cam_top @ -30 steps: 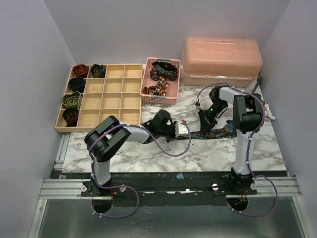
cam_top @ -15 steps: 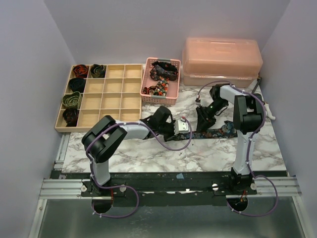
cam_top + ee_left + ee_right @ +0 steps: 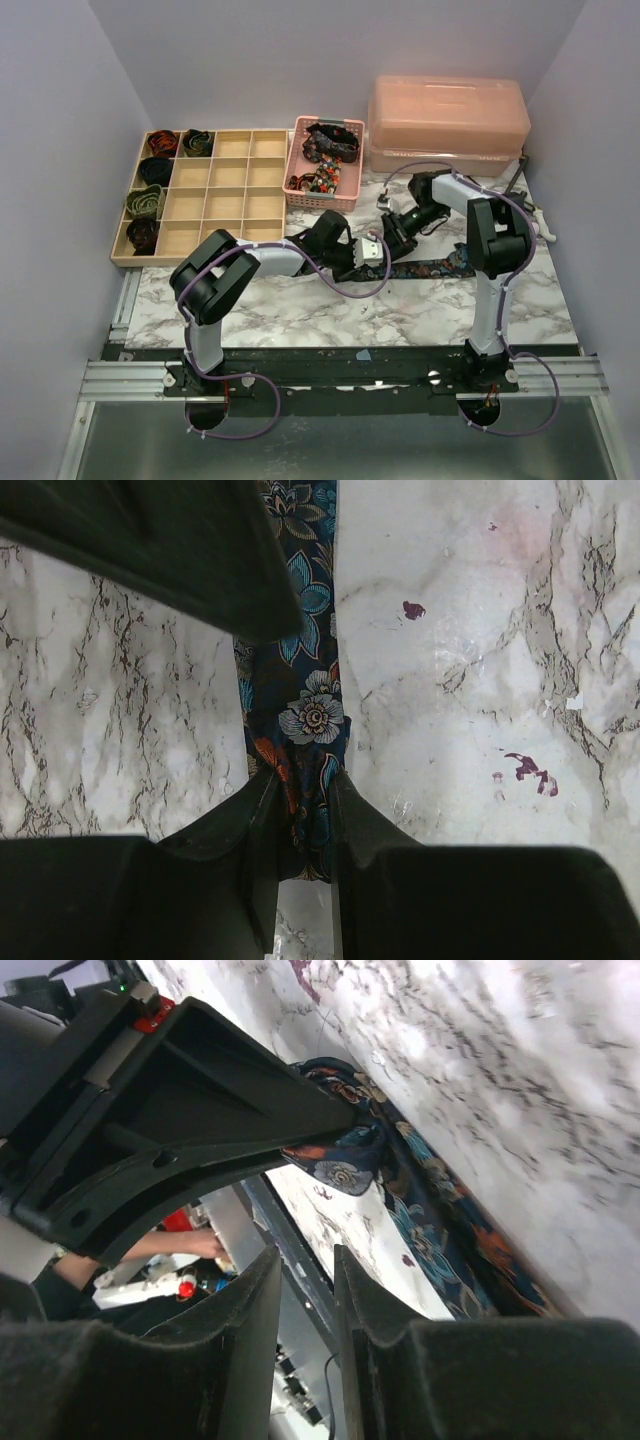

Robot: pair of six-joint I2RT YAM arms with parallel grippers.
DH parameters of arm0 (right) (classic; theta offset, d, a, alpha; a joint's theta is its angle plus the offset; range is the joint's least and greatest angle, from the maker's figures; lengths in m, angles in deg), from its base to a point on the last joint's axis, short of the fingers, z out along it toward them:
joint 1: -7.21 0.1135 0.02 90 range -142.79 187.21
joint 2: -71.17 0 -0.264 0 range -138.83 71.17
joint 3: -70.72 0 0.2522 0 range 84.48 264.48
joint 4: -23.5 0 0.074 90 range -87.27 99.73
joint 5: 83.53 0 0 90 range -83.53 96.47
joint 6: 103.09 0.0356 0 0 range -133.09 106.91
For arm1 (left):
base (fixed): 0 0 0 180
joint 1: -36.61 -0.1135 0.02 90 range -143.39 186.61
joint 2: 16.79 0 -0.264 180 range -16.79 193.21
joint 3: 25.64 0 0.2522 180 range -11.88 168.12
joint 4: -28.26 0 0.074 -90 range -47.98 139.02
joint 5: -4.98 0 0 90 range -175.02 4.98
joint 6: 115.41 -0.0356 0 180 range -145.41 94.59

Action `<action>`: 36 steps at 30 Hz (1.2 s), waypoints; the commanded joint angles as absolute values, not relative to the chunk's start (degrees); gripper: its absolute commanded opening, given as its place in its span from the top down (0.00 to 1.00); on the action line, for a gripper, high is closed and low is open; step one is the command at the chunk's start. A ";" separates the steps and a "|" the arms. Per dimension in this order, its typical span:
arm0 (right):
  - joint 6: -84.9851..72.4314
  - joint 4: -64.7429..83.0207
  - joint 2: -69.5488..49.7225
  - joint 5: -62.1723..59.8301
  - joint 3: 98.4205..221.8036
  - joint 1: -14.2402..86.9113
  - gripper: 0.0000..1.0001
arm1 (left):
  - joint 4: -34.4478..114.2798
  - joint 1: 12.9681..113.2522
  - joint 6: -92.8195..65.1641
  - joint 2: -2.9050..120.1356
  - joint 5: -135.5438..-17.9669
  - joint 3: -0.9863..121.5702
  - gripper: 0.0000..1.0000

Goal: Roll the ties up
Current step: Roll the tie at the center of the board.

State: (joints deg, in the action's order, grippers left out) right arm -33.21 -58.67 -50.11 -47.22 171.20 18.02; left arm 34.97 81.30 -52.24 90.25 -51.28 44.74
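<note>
A navy floral tie [image 3: 440, 266] lies stretched across the marble table [image 3: 300, 310], running right from the centre. My left gripper [image 3: 370, 256] is shut on its left end; in the left wrist view the fabric [image 3: 312, 710] is pinched between the jaws [image 3: 305, 795]. My right gripper [image 3: 389, 238] hovers just beside the left one, its jaws [image 3: 307, 1260] slightly apart with nothing between them. In the right wrist view the tie's folded end [image 3: 340, 1165] sticks out under the left gripper [image 3: 170, 1110]. Several coiled ties [image 3: 150, 200] sit in the wooden tray [image 3: 235, 205].
A pink mesh basket [image 3: 345, 165] behind the grippers holds loose ties. A pink lidded box [image 3: 447, 118] stands at the back right. The divided tray occupies the back left, most compartments bare. The right arm's elbow [image 3: 500, 235] rises above the tie's right part.
My right gripper has slid left along the tie to the left gripper, and its jaws have parted from the fabric. The left gripper has stayed in place, still holding the tie end.
</note>
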 commanded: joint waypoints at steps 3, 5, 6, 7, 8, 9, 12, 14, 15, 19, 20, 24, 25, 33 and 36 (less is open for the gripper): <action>-28.95 -51.69 -53.31 -51.09 168.15 20.51 0.71 | 41.93 81.08 -51.95 93.51 -52.94 43.57 0.87; -27.64 -50.99 -54.76 -53.05 169.09 21.06 0.71 | 41.93 81.08 -51.95 93.60 -52.96 43.66 0.87; -26.97 -50.70 -55.35 -54.22 169.41 21.39 0.72 | 41.93 81.08 -51.95 93.60 -53.03 43.67 0.86; -25.85 -49.93 -55.67 -54.43 169.50 21.59 0.73 | 41.93 81.04 -51.95 93.60 -53.03 43.67 0.86; -24.93 -49.06 -56.02 -53.90 169.35 21.83 0.74 | 42.85 81.08 -51.95 93.60 -53.03 43.67 0.86; -24.07 -48.00 -56.37 -52.84 169.05 21.96 0.76 | 43.12 81.08 -51.94 93.51 -53.02 43.59 0.85; -23.21 -45.93 -58.48 -48.91 167.91 22.06 0.83 | 42.38 81.08 -51.50 93.42 -53.02 43.47 0.82; -23.24 -45.42 -59.96 -46.88 167.48 22.06 0.87 | 42.31 81.00 -50.26 93.87 -53.02 43.82 0.79; -23.28 -45.03 -60.44 -45.11 167.31 22.14 0.89 | 42.29 80.95 -49.67 94.26 -52.88 44.40 0.76; -23.42 -42.27 -60.76 -38.66 165.79 22.38 0.93 | 38.83 80.78 -47.12 95.25 -51.95 44.44 0.60; -23.49 -41.98 -60.78 -37.45 165.51 22.41 0.94 | 37.20 80.73 -46.68 95.27 -51.63 43.78 0.57; -23.67 -40.42 -60.25 -33.00 164.43 22.50 0.95 | 30.53 80.32 -43.52 95.62 -51.47 40.82 0.52; -23.63 -40.03 -60.08 -32.42 164.01 22.50 0.95 | 28.37 80.09 -42.22 95.49 -51.19 39.76 0.51; -23.55 -38.84 -60.40 -29.58 164.49 22.51 0.97 | 13.14 79.33 -33.76 96.03 -48.14 34.04 0.56; -23.98 -40.28 -59.17 -32.04 165.75 22.54 0.96 | 16.08 79.80 -34.55 95.82 -50.86 35.08 0.76</action>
State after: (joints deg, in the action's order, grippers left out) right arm -21.34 -44.81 -57.27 -46.26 166.61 21.78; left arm 11.04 79.70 -37.24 92.90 -48.88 36.07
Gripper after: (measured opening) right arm 0.033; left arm 0.356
